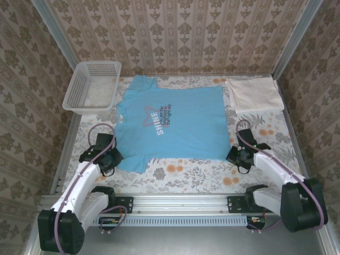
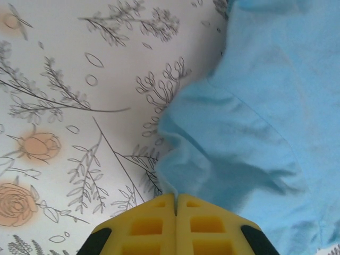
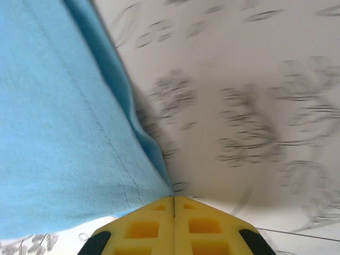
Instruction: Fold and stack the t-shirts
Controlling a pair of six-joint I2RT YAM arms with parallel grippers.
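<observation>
The light blue t-shirt [image 1: 172,123] lies spread flat mid-table, collar to the left and hem to the right, print facing up. My left gripper [image 1: 110,159] sits at the shirt's near left sleeve. In the left wrist view its yellow jaws [image 2: 176,197] are pressed together on a pinched edge of blue cloth [image 2: 249,133]. My right gripper [image 1: 234,155] is at the near right hem corner, and the right wrist view shows it [image 3: 174,199] shut on the hemmed blue corner [image 3: 64,133]. The cream-white t-shirt [image 1: 255,94] lies folded at the back right.
A white plastic mesh basket [image 1: 93,85] stands at the back left, close to the blue shirt's far sleeve. The floral tablecloth [image 1: 186,172] covers the table. Patterned walls close in on the left, right and back.
</observation>
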